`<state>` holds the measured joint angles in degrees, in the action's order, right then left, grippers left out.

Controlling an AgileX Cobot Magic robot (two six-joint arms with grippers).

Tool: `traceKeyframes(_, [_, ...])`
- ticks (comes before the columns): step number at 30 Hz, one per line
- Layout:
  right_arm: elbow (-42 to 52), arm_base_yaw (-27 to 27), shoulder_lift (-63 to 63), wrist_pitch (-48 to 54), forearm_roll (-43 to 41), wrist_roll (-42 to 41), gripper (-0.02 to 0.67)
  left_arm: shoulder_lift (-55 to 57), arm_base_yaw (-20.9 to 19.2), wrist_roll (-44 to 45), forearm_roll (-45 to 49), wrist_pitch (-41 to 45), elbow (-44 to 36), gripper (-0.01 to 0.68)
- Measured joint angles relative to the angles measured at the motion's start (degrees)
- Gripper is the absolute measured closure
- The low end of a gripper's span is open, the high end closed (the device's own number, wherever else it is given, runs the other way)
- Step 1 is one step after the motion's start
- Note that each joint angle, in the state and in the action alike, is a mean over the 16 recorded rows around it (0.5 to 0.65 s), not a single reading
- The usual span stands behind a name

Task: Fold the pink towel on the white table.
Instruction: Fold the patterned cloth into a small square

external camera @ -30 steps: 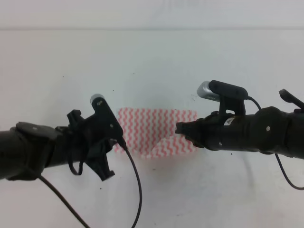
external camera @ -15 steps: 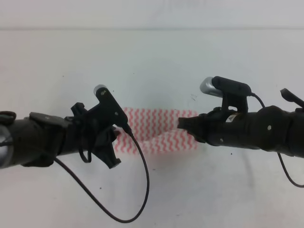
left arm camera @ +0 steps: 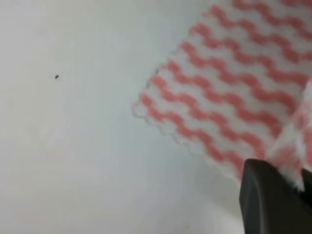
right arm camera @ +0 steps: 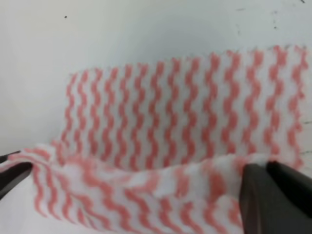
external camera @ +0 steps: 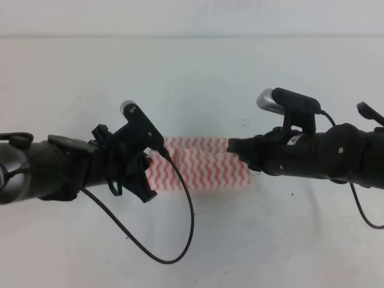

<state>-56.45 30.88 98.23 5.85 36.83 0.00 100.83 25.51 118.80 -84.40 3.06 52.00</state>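
Your left claw (left arm camera: 275, 195) and right claw (right arm camera: 273, 187) each pinch the near edge of the towel (external camera: 201, 165), lifted over its far half lying flat on the table (external camera: 192, 72). Thin and limp, it looks likely to sag between grips; corners seem the best hold.

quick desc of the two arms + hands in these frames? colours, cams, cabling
Both arms are matte black. Left hand: black, with a silver-capped camera on an angular bracket and a thin black cable looping down over the white table. Right hand: black, with a silver-and-black camera on top, small white label, cable trailing right.
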Motion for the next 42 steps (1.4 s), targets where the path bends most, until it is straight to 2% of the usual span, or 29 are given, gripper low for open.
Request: traceKeyframes(42, [-2.51,-0.01,3.49,-0.35,-0.47,0.0,0.665,3.13,0.01,-0.47,-0.15,-3.08,3.05,0.676])
